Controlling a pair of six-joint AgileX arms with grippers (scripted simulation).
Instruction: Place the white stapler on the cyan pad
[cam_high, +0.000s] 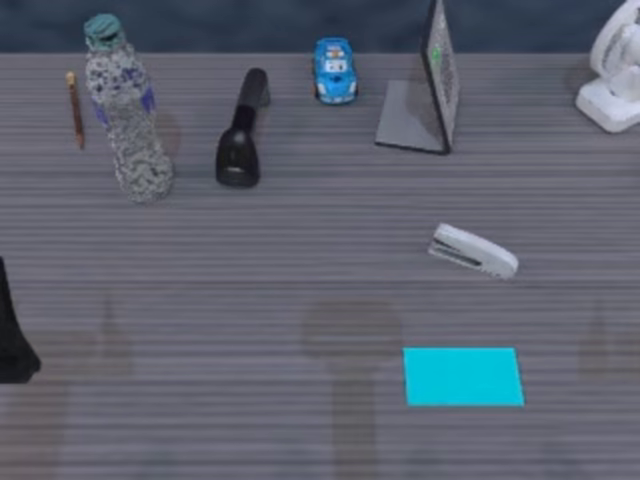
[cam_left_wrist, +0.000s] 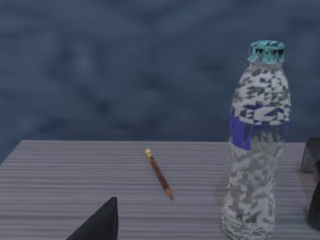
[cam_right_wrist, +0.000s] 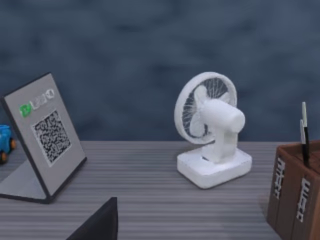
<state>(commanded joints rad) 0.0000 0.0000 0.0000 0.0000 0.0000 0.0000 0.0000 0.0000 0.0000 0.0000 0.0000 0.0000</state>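
My left arm (cam_high: 14, 340) sits at the table's left edge in the top view, seen only as a dark mass. My left wrist view catches one dark finger (cam_left_wrist: 100, 224) of the left gripper at the frame's lower edge. I cannot tell how far these jaws stand apart. Nothing is seen in them.

My right arm does not appear in the top view. My right wrist view shows one dark finger (cam_right_wrist: 99, 223) of the right gripper, so its opening cannot be told either.

The white stapler (cam_high: 473, 251) lies flat on the table (cam_high: 300, 250), right of centre, tilted. The cyan pad (cam_high: 463, 376) lies nearer the front edge, apart from the stapler and bare.

Writing: the grey stand (cam_high: 425, 95) carries a QR code (cam_right_wrist: 51, 136) under a green logo. The letters beside the logo are unreadable. The brown box (cam_right_wrist: 297, 192) has pale marks on its face, also unreadable.

Back row, from left:
- pencil (cam_high: 74, 108)
- upright plastic bottle (cam_high: 126, 110) with teal cap and blue band
- black scanner (cam_high: 242, 130)
- blue toy car (cam_high: 334, 70)
- the stand
- white fan (cam_high: 614, 75) at the right edge

Open table separates stapler and pad.
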